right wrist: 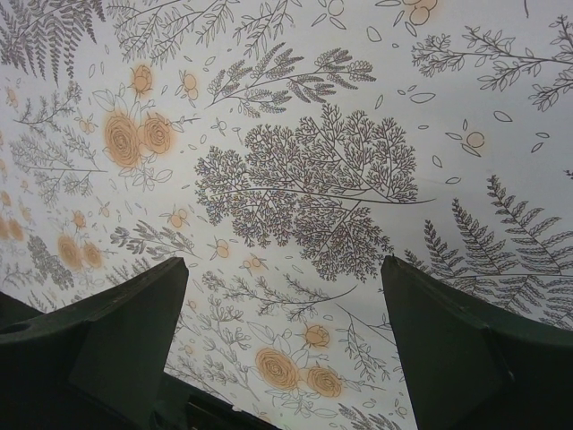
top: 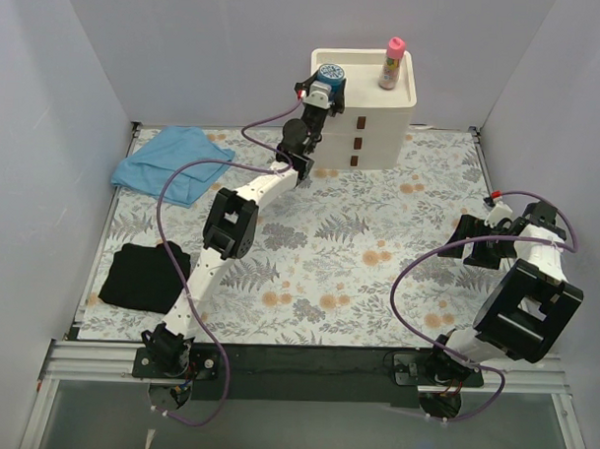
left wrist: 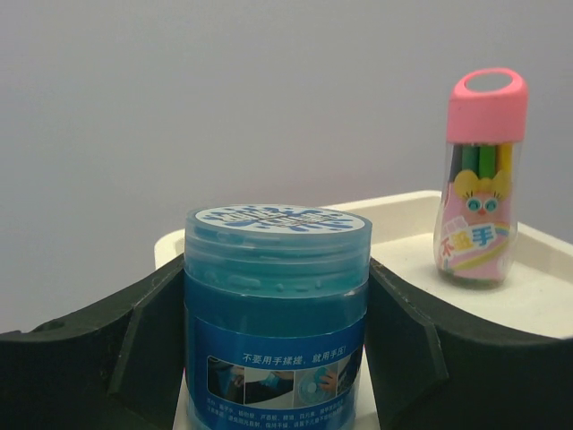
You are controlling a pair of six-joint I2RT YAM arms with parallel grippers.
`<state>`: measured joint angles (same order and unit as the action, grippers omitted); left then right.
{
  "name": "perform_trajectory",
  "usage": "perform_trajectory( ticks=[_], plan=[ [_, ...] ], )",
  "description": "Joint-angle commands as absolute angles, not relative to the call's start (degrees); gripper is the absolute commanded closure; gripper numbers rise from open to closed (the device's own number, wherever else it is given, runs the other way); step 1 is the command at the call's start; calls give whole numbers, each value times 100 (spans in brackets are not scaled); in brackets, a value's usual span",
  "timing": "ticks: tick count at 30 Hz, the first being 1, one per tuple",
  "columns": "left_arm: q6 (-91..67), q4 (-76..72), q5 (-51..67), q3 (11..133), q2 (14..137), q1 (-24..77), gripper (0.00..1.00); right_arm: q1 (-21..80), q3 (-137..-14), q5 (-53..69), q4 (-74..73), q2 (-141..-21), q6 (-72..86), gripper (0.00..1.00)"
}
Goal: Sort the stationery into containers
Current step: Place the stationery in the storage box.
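From above: left pincer [top: 324, 93] up at the far edge of the surface [top: 359, 236], gripping a blue jar [top: 331, 80] over the near left corner of the tray [top: 360, 64] on top of the white drawers [top: 382, 129]. Pink tube [top: 392, 62] standing upright by the far right corner of that tray. Right pincer [top: 472, 242] low near the right edge of the surface, wide open, holding nothing. Blue cloth [top: 169, 161] by the far left corner and black cloth [top: 140, 276] by the left edge, both well apart from the drawers.

From the left wrist: jar upright, lid on, squeezed between both fingers [left wrist: 148, 345]. Pink tube off to the right, apart from the jar, full of coloured pens. Bottom of the jar hidden, so cannot tell if touching the tray.

From the right wrist: fingers [right wrist: 125, 340] spread wide, with only the flowery surface under them.

Step in hand, most likely: putting the jar down in the tray. Next, probably: go down slowly until flat inside the rim, then open the pincer and pull straight back without tipping the jar. Best to keep away from the pink tube.
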<state>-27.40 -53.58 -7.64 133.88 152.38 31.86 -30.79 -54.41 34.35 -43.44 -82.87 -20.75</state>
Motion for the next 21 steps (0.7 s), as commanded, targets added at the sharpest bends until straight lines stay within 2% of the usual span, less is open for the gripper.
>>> perform_trajectory(
  ticks=[1, 10, 13, 14, 15, 21],
  plan=[
    [-2786, -5441, -651, 13632, 15231, 3208, 85, -3103, -5449, 3437, -4254, -8297, -2057, 2],
    [-2821, -5396, -545, 13834, 15381, 3208, 53, -3103, -5458, 3419, -4245, -8297, -2057, 2],
    [-2769, -5475, -484, 13904, 15390, 3208, 47, -3103, -5441, 3410, -4245, -8271, -2057, 2],
    [-2751, -5510, -475, 13930, 15398, 3199, 37, -3103, -5432, 3410, -4245, -8253, -2057, 2],
    [-2655, -5528, -457, 13957, 15398, 3199, 34, -3103, -5423, 3410, -4245, -8244, -2057, 2],
    [-2488, -5660, -150, 13887, 15232, 3173, 31, -3103, -5396, 3401, -4254, -8200, -2057, 2]
  ],
)
